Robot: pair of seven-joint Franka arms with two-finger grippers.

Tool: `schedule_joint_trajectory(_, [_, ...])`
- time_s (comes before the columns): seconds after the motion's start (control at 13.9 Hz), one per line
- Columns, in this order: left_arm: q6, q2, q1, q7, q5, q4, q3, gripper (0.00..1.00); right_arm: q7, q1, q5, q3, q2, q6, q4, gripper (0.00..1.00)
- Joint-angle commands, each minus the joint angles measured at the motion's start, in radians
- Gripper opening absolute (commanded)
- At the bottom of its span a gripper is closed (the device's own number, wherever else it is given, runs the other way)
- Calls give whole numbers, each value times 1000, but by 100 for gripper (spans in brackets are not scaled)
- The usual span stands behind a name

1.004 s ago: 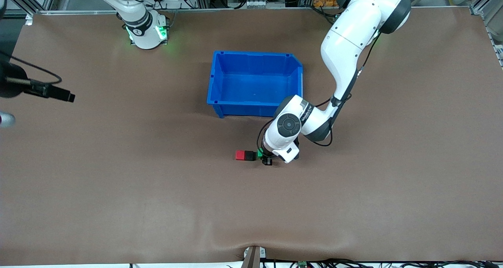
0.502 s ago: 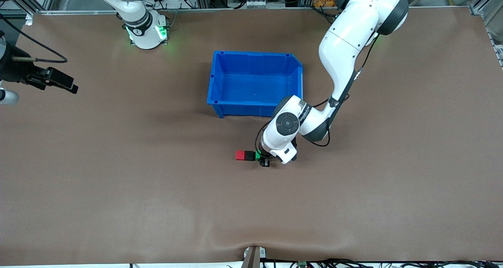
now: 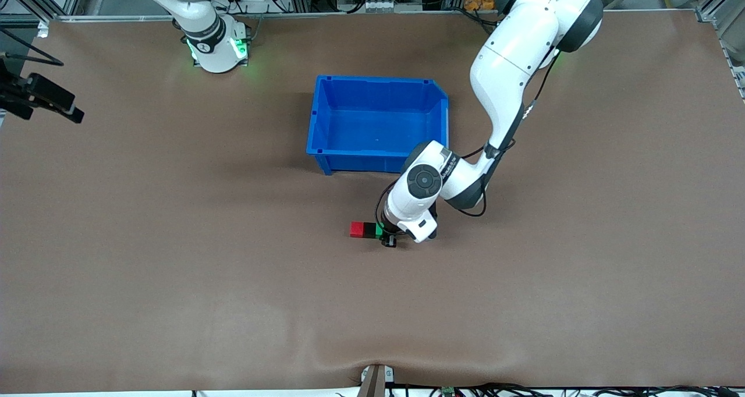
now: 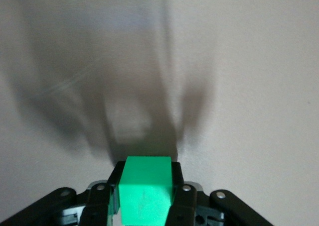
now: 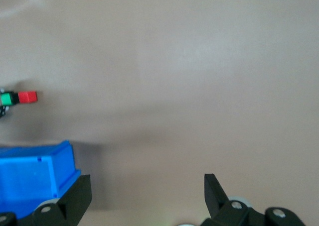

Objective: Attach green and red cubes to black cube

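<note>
Gap closed: left gripper [image 3: 385, 234], still clamped on small green plastic cube [image 3: 379, 229], has pressed it against small matte black cube [image 3: 369, 229], which already carries small red plastic cube [image 3: 356, 229]; both attachments look made, release likely next; right gripper [image 5: 147, 193] waits, jaws apart, over the right arm's end of the table.

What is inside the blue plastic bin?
The blue plastic bin shows only its bare blue floor; no cube lies there. Its corner nearest the left arm's wrist is covered by that wrist, so that small part cannot be checked.
</note>
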Motion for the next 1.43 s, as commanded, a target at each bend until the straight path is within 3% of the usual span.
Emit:
schedule_joint_trajectory(0.0, [15,29,-38,50,6,39,38,100,-14,-37,15,25,-3,-20,7,100])
schedule_joint_trajectory(0.29, [-20,-38,-29,45,110,28,40,100,-13,-50,12,22,-6,-16,5,100])
schedule_joint_trajectory(0.57, [-143,-144,-6,66,128,25,81,100,-14,-53,10,25,-46,-5,-42,100])
schedule_joint_trajectory(0.93, [-277,-275,112,338,131,-7,75,100,-16,-53,-2,23,-49,-2,-41,100])
schedule_joint_trajectory(1.36, [-324,-486,250,687,121,-189,69,100,-16,-48,-2,25,-69,1,-59,100])
